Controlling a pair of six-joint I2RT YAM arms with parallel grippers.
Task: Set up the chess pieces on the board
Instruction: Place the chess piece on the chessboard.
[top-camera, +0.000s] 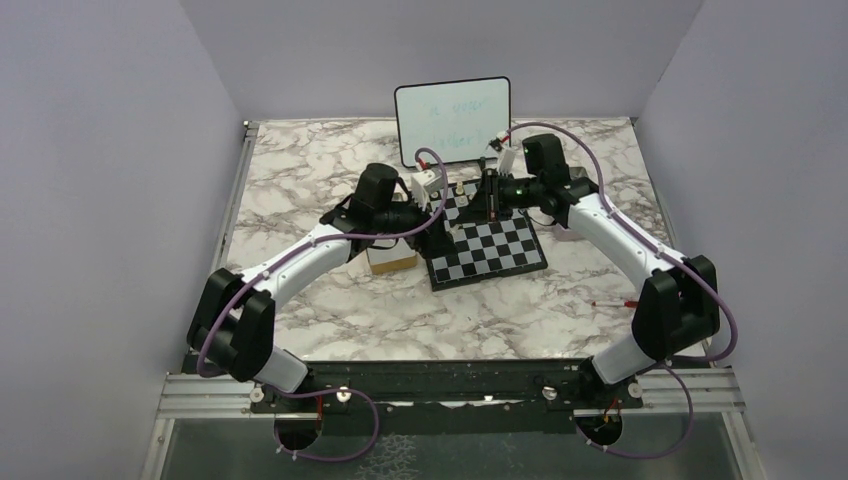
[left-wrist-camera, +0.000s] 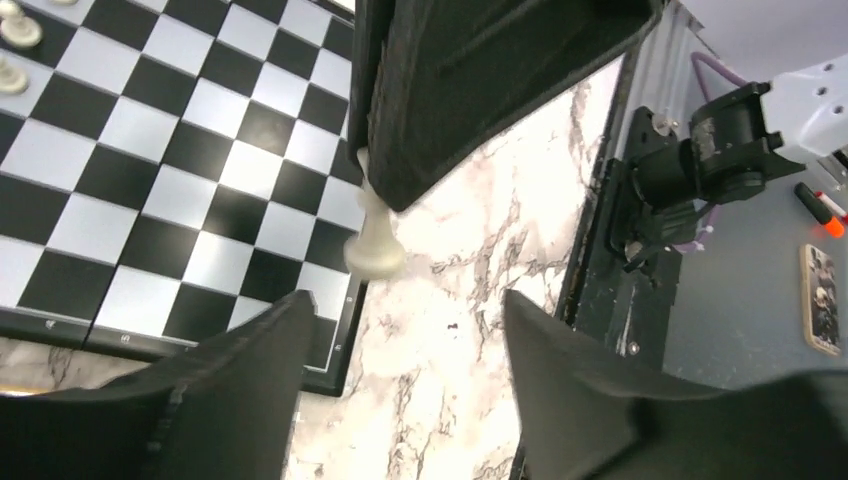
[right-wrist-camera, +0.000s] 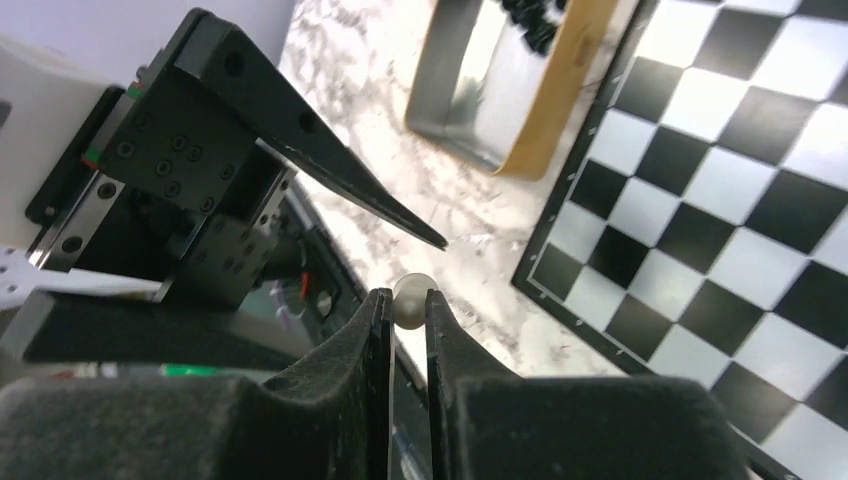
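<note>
we see the right gripper (right-wrist-camera: 407, 310) clamped on the round head of a pale chess piece (left-wrist-camera: 375, 240), its 2 fingers nearly together around it. the piece hangs in the air above the marble table (left-wrist-camera: 470, 230), just beside the edge of the board (left-wrist-camera: 150, 180), with its base turned toward the left gripper (left-wrist-camera: 405, 310). the left gripper's jaws stand apart and touch nothing. a few other pale pieces (left-wrist-camera: 18, 30) stand on squares at the far side of the board. black pieces (right-wrist-camera: 535, 25) lie in a tray (right-wrist-camera: 560, 100) just beside the board.
</note>
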